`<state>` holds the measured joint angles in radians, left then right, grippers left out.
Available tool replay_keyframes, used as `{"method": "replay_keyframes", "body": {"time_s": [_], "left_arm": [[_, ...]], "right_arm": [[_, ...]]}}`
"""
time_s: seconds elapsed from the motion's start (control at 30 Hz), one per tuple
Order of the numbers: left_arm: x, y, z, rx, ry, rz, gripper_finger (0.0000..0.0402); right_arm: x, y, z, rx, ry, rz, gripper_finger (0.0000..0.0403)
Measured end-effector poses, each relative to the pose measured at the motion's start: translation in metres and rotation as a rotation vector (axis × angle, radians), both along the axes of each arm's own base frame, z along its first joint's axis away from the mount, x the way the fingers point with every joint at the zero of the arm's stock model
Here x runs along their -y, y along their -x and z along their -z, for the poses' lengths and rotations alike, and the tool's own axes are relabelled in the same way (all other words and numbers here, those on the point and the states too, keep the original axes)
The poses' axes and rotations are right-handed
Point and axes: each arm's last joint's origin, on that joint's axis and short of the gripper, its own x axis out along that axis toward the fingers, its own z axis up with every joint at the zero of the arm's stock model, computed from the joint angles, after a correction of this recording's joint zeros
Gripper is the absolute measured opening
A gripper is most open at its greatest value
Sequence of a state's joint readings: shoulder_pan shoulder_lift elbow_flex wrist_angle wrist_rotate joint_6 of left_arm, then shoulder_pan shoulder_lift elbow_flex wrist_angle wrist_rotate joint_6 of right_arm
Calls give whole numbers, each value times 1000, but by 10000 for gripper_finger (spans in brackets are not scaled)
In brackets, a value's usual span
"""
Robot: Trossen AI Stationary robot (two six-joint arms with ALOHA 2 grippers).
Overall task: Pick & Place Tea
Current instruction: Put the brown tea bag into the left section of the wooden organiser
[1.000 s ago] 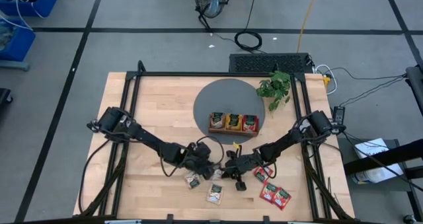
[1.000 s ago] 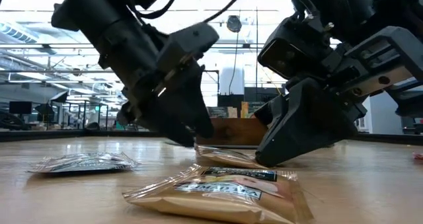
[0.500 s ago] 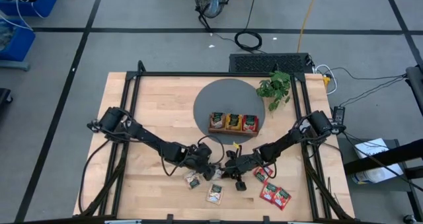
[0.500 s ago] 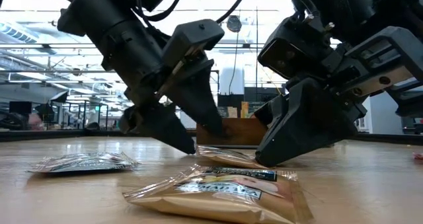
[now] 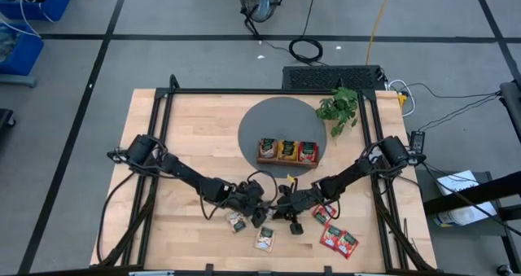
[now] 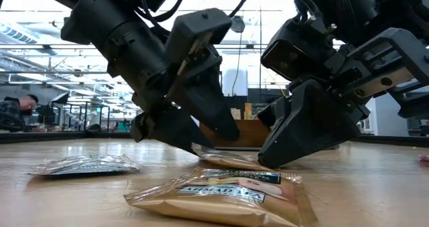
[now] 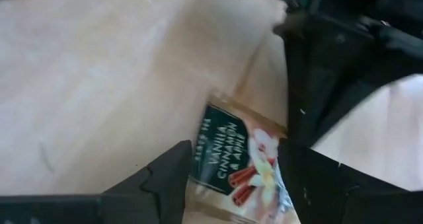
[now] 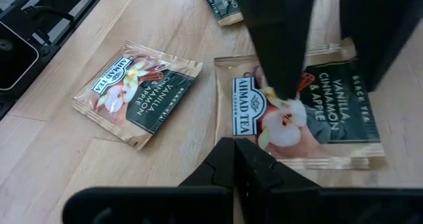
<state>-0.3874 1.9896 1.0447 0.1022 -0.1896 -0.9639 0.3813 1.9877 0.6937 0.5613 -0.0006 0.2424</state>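
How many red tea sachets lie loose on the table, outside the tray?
3, all on the right part of the table: one red sachet farther in, then a second red sachet and a third red sachet side by side nearer the edge. More may be hidden.

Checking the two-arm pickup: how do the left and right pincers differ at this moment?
The left pincer is open, its fingers astride a vanilla tea sachet; the right pincer is shut, its tip at that sachet's edge. In the low view the left pincer and the right pincer slant opposite ways, towards each other. Both are down at the tabletop, around the same sachet.
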Motion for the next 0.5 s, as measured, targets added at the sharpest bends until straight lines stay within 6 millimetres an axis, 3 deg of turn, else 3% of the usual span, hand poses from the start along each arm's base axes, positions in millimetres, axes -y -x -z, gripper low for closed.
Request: {"method": "replay_keyframes", "body": {"time_s": [0.3,0.5], "left_arm": [[3,1,0,-29,78,86,218],[3,1,0,-35,79,91,192]], "right_arm": [[0,0,0,0,2,2,0],[0,0,0,4,1,2,0]]}}
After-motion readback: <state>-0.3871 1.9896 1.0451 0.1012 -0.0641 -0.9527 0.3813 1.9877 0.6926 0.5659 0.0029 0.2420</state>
